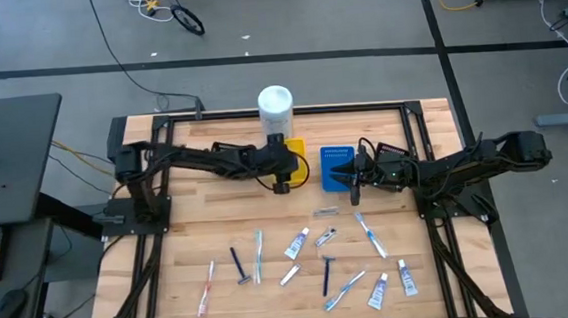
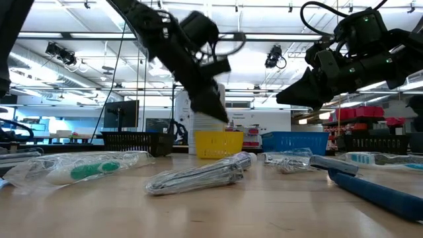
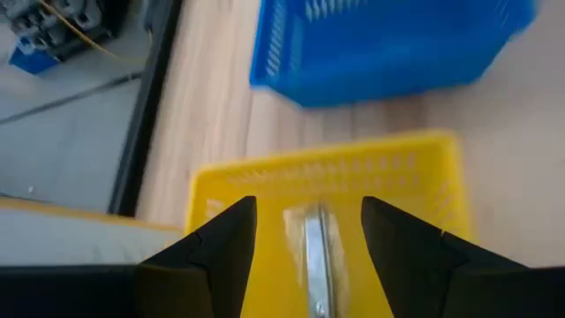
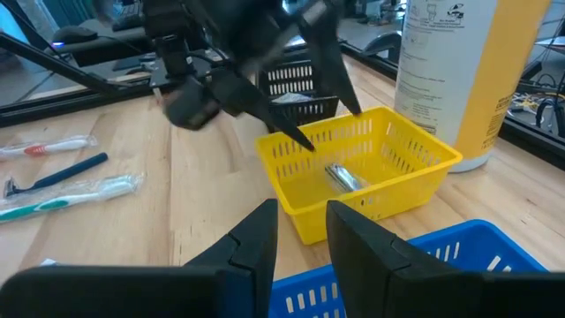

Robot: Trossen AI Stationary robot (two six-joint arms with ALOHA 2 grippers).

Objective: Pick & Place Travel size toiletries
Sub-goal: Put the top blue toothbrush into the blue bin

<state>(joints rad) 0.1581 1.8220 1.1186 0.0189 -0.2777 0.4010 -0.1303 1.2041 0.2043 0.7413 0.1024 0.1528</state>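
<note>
Left gripper open over yellow tray, silvery sachet lying inside

Left gripper (image 1: pixel 283 180) hangs over the yellow tray (image 1: pixel 296 148) with its fingers (image 3: pixel 221 252) spread apart and nothing between them. Its own wrist camera looks between those fingers at a silvery sachet (image 3: pixel 313 256) on the tray floor, part of it cut off by the picture's edge. From above, the arm covers most of the tray, so the sachet cannot be seen there; the right wrist camera shows it plainly (image 4: pixel 344 177), lying free of the left gripper's tips.

Right gripper (image 1: pixel 353 177) is held over the blue tray (image 1: pixel 336 155), fingers (image 4: pixel 256 243) parted and holding nothing. Whether anything lies in the blue tray cannot be told, since the arm hides much of it from above and the other cameras catch only its wall or rim.

The tall white container (image 1: pixel 275 110) stands just behind the yellow tray; the right wrist camera cuts off its top.

The remaining travel size toiletries (image 1: pixel 301 263) lie scattered on the near half of the wooden table (image 1: pixel 188 226), well apart from both trays: tubes, toothbrushes, razors. At table height a wrapped silvery item (image 2: pixel 198 175) fills the foreground, and what it is stays unclear
</note>
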